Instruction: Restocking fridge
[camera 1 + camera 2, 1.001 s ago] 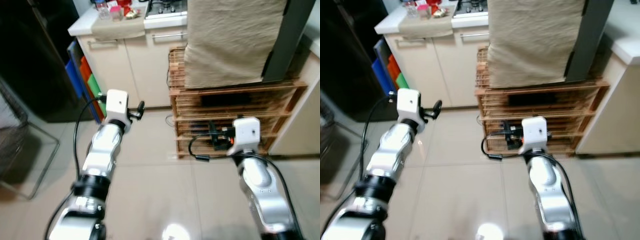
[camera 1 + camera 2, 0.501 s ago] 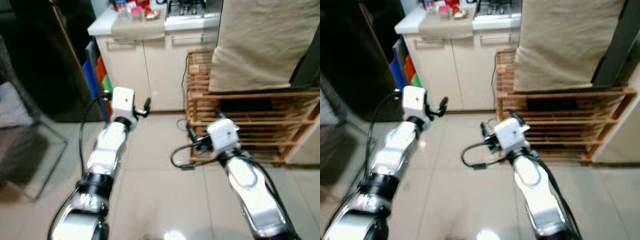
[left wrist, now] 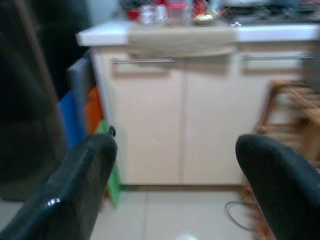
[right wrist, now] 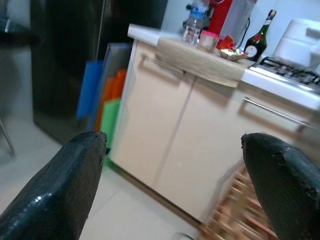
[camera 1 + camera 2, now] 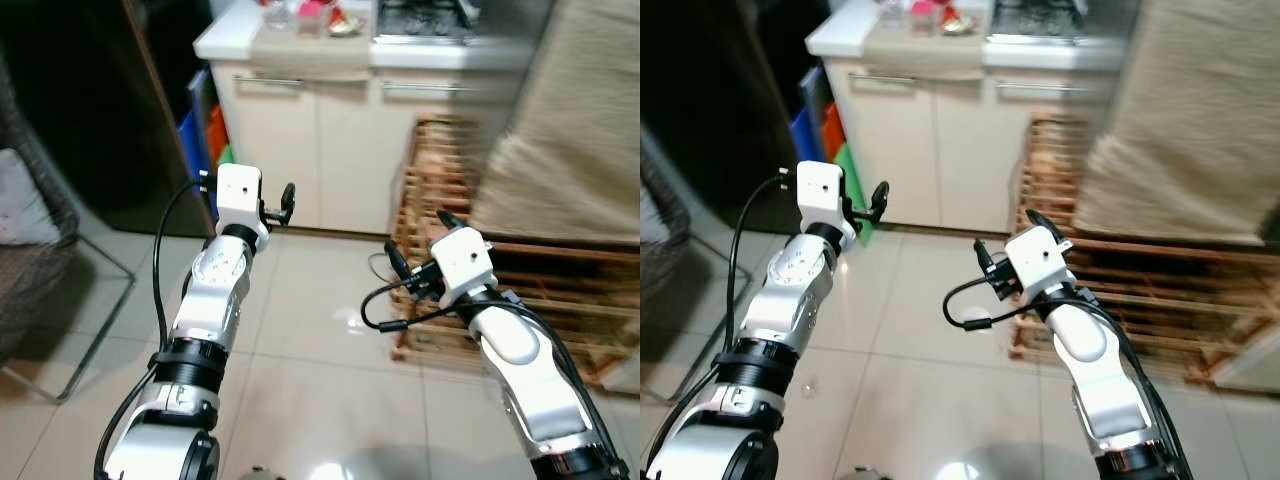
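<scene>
View swung left since a second ago: dark fridge (image 5: 90, 110) now at my left beside the cabinet (image 5: 330, 140); left gripper (image 3: 175, 165) and right gripper (image 4: 175, 170) both spread, empty; I judge the approach is underway.

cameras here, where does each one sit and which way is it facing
Head eyes: look forward and down at tiled floor, both silver arms, left claw, right claw.
Left wrist: looks between open fingers at the cream cabinet.
Right wrist: between open fingers, cabinet at an angle, green bottle.
All share the cabinet.

Dim, motion blur, floor glare
</scene>
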Robot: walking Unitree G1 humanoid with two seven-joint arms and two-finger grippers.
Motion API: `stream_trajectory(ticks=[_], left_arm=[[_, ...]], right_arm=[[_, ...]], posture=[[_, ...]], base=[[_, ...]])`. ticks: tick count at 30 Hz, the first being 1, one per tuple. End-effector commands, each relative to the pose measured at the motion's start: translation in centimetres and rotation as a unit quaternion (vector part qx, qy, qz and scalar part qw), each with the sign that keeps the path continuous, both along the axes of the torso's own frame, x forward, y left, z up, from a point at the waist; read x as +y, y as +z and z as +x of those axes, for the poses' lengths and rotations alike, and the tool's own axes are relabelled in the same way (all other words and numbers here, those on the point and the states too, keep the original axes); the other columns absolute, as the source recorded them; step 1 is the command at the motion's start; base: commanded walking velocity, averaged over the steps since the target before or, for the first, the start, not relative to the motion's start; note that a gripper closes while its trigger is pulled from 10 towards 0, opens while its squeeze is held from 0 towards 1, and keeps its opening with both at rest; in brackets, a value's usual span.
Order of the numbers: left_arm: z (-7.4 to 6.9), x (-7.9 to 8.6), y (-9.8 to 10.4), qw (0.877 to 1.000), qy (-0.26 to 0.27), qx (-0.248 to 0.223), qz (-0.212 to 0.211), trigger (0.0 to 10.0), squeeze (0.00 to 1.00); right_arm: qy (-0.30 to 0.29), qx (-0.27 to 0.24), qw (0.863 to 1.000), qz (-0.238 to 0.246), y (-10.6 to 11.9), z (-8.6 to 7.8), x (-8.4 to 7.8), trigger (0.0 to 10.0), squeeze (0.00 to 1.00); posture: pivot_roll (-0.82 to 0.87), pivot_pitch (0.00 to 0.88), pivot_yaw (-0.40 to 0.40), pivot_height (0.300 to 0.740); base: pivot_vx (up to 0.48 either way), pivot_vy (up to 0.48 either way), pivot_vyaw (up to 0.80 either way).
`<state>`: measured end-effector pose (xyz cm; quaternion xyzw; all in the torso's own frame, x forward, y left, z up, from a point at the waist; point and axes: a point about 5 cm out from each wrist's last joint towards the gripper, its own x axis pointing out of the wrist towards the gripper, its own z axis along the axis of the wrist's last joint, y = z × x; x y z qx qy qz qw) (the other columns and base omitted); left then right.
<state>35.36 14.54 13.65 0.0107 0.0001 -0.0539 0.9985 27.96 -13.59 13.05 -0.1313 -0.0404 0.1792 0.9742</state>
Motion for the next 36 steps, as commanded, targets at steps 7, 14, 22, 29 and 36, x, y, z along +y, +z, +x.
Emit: stream_trajectory(ticks=[7, 14, 22, 29, 36], left_arm=[[0.0, -1.6, 0.5, 0.999, -0.03, -0.01, -0.009, 10.0, 0.0], [-0.2, -1.2, 0.0, 0.999, -0.031, 0.004, -0.017, 10.0, 0.0], [0.2, -1.3, 0.2, 0.999, -0.049, 0.005, -0.011, 10.0, 0.0], [0.0, -1.4, 0.3, 0.997, -0.071, -0.003, -0.028, 10.0, 0.0], [-1.4, -2.6, 0.3, 0.988, -0.126, -0.018, -0.089, 10.0, 0.0]], right_arm=[[-0.117, 0.042, 0.992, 0.036, -0.7, 1.2, -4.3, 10.0, 0.0], [-0.173, 0.043, 0.983, 0.052, -1.1, 1.2, -6.1, 10.0, 0.0], [-0.212, 0.032, 0.975, 0.056, -1.4, 0.7, -6.4, 10.0, 0.0], [-0.234, 0.026, 0.97, 0.061, -1.4, 0.3, -7.1, 10.0, 0.0], [-0.254, 0.003, 0.965, 0.07, -1.0, 0.1, -7.3, 10.0, 0.01]], posture=[[-0.09, 0.0, 0.058, 0.74], [-0.1, 0.0, 0.078, 0.74], [-0.11, 0.0, 0.108, 0.74], [-0.13, 0.0, 0.129, 0.74], [-0.14, 0.0, 0.138, 0.74]], base=[[0.193, 0.047, -0.22], [0.0, 0.48, -0.69], [0.0, 0.48, -0.69], [0.0, 0.48, -0.69], [0.0, 0.48, -0.69]])
